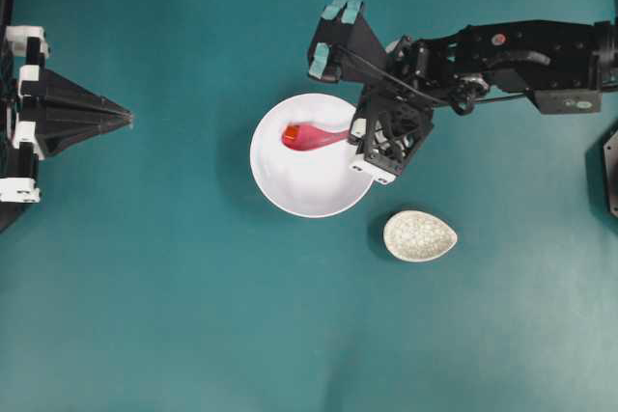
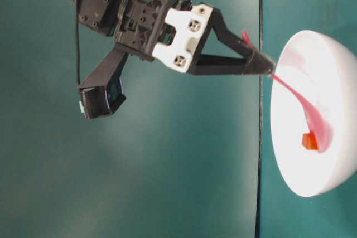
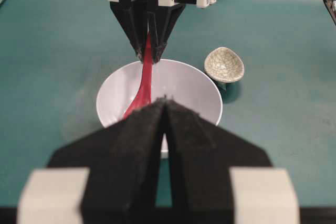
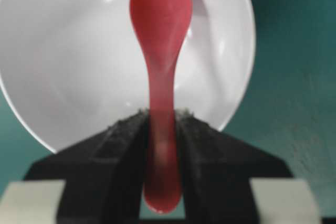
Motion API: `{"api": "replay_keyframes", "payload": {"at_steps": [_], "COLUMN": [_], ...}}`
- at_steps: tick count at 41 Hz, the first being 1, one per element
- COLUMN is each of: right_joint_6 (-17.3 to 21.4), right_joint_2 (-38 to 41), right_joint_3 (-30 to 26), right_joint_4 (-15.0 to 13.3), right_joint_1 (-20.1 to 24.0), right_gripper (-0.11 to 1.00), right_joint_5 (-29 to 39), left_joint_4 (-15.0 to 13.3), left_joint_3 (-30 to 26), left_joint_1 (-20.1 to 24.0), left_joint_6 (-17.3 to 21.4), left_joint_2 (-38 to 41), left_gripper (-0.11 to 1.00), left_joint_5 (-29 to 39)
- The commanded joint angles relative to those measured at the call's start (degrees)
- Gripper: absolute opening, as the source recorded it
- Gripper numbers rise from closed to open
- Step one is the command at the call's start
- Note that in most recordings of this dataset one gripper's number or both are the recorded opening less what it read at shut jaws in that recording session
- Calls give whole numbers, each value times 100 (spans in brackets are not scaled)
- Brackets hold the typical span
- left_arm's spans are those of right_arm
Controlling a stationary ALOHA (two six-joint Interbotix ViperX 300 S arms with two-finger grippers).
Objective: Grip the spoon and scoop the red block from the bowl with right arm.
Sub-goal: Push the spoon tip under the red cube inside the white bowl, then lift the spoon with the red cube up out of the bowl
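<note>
Teal bench (image 1: pixel 145 315) fills every view, and just above the middle of the overhead frame sits the white bowl (image 1: pixel 311 154). Inside it lies the red block (image 1: pixel 291 134), tiny, resting in the scoop of the pink spoon (image 1: pixel 311 138) at the bowl's upper left. The spoon's handle runs right, over the rim, into the right tool (image 4: pixel 161 129), whose jaws are partly closed and clamped on the handle. To scoop well, the spoon likely needs lifting level and slowly so the block stays seated. At far left the left tool (image 1: pixel 126 119) hangs closed and empty. A small speckled dish (image 1: pixel 419 235) sits lower right of the bowl.
</note>
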Motion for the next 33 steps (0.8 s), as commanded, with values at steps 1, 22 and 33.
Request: {"api": "replay_keyframes", "payload": {"at_steps": [1, 22, 33], "right_joint_6": [0, -62, -97], "right_joint_2": [-264, -1301, -1863], "right_joint_3": [44, 1371, 1107], "right_joint_4": [-9, -105, -721], "right_joint_1": [97, 510, 519], "right_gripper": [25, 25, 25], "right_joint_5": [-132, -1740, -1433], "left_joint_4": [18, 18, 18], "left_joint_3": [-114, -88, -88], "left_joint_1": [0, 9, 0], "left_joint_6": [0, 18, 0], "left_joint_2": [44, 44, 44], "left_gripper": [0, 0, 0], "left_joint_5": [-62, -44, -26]}}
